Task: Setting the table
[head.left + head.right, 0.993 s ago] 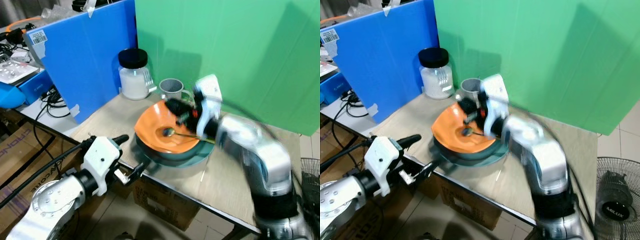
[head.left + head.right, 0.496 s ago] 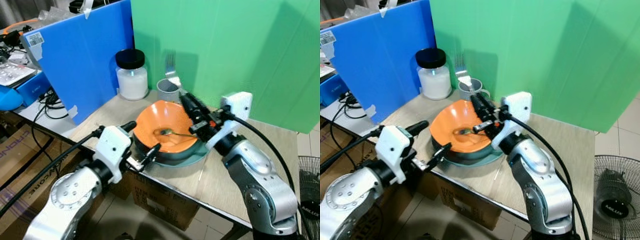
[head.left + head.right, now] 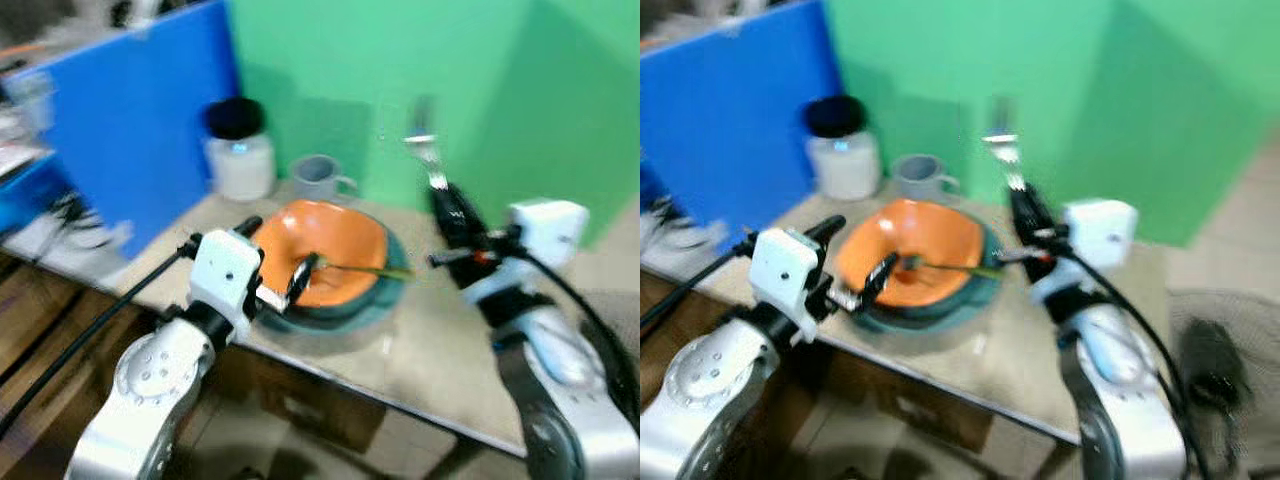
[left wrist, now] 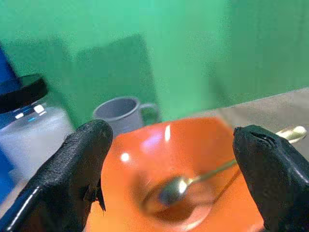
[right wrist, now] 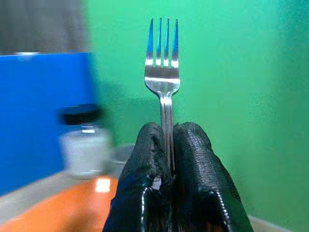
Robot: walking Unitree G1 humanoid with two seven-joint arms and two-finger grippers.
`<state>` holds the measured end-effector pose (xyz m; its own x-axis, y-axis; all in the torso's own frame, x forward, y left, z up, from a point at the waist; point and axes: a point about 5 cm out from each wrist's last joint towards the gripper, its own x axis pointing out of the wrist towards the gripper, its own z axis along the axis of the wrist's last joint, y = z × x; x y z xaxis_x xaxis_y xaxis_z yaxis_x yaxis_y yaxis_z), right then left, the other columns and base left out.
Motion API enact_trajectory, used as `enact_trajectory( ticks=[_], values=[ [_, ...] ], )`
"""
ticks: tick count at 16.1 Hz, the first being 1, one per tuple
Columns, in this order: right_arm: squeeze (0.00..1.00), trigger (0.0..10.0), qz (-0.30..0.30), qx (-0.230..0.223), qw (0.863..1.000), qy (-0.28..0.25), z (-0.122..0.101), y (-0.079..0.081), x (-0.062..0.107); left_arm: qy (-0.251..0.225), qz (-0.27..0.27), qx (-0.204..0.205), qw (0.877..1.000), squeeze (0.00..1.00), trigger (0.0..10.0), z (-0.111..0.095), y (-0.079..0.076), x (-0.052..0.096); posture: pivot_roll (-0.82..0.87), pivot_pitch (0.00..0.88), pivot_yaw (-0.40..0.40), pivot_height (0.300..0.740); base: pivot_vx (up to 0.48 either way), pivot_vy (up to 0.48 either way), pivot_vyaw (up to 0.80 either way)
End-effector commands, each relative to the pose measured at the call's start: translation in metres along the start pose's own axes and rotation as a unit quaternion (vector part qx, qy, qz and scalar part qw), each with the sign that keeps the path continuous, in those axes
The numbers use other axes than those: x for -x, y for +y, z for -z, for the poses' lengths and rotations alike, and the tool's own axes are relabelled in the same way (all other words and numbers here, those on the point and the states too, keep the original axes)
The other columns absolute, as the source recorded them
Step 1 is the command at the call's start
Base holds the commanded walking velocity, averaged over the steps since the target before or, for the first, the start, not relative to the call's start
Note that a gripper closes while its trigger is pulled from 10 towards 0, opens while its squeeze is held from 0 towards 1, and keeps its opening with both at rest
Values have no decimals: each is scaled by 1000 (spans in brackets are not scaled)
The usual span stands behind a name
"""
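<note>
A fork stands upright with its tines up, clamped by its handle between the closed jaws of the right gripper, which holds it in the air above the table, to the right of the bowl and in front of the green backdrop; in the head views the fork rises above the black fingers, though those views are blurred. The orange bowl sits on a dark teal plate near the front of the table, and a gold spoon lies inside it, its scoop at the bottom of the bowl and its handle resting over the rim toward the right arm's side. The left gripper is at the near left edge of the bowl with its jaws spread wide and holding nothing; in the left wrist view its two fingers frame the bowl and spoon between them. Behind the bowl, near the backdrop, stands a grey mug, and just beside it to the left a clear jar with a black lid and white contents. A blue board stands upright along the left of the table.
</note>
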<state>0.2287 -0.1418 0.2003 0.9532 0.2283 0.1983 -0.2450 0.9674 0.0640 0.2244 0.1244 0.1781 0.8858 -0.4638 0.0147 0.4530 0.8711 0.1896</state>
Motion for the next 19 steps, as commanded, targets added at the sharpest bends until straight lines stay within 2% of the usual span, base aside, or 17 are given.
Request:
enact_trajectory(
  ticks=[1,4,8,16,19],
  values=[
    [0,10000,28,9,1000,-4,-3,-6,5,3,-18,-5,1000,0,10000,0,5,-1,101,0,32,740,0,0,-800],
    [0,10000,55,6,998,32,6,-8,7,5,-38,-9,999,0,10000,2,9,-2,89,0,39,740,0,0,-800],
    [0,10000,59,-5,997,45,9,-4,5,5,-55,-1,998,0,10000,2,14,-3,94,0,36,740,0,0,-800],
    [0,10000,0,-5,997,79,15,6,1,11,-62,-7,998,0,10000,4,17,-3,102,0,25,740,0,0,-800],
    [0,10000,2,-8,997,81,15,7,0,10,-68,-8,998,0,10000,3,20,-3,104,0,25,740,0,0,-800]
  ],
)
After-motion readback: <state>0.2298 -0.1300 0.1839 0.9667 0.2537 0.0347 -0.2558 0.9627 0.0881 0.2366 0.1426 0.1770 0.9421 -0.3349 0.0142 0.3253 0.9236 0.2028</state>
